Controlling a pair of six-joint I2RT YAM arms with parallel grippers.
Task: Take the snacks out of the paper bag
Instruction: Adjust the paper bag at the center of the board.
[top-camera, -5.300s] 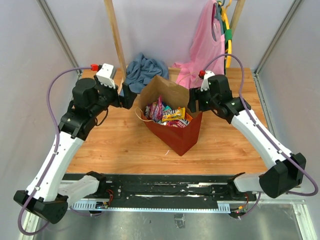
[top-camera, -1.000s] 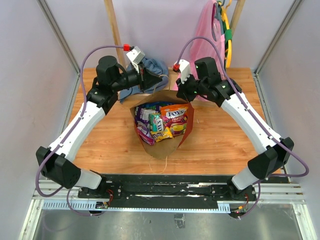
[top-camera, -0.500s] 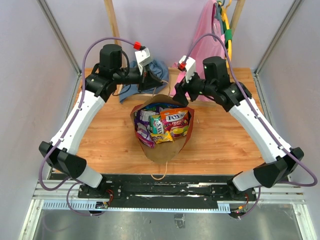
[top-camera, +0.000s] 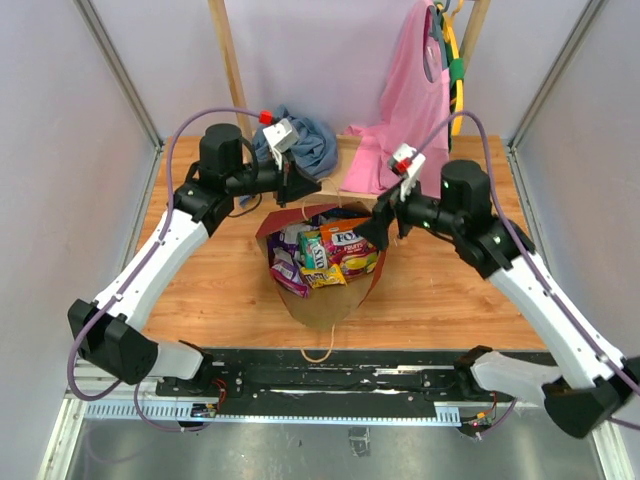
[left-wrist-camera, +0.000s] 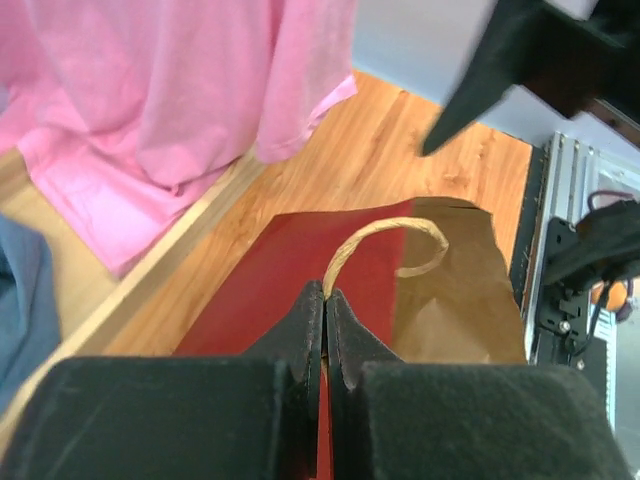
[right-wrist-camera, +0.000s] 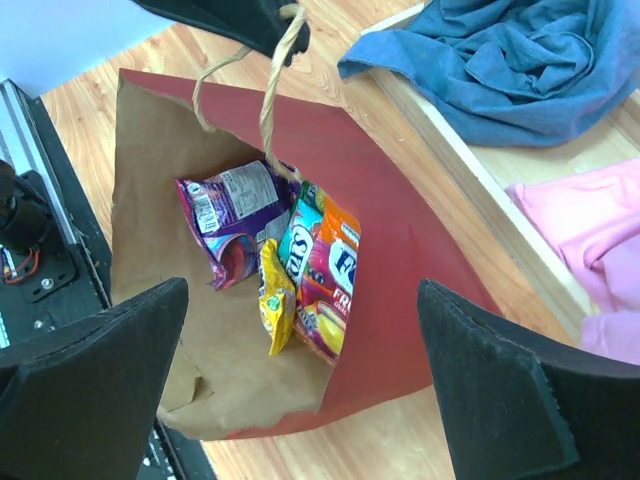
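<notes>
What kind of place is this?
Probably a robotics test booth: two white-and-black robot arms bolted to a wooden table, plain grey walls around them, and props such as a red paper carrier bag of shiny snack packets.

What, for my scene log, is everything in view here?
Paper bag: 1, red outside, brown inside, mid-table, mouth open.
Snacks: several, purple, green, orange, yellow, inside the bag.
Twine handles: 2, tan, at the bag's far and near rims.
Cloth: 1, blue-grey, far edge, behind the bag.
Garment: 1, pink, hanging back right.
Table: 1, wood.
Left gripper: 1, black, shut on a twine handle.
Right gripper: 1, black, open, by the bag's right rim.
</notes>
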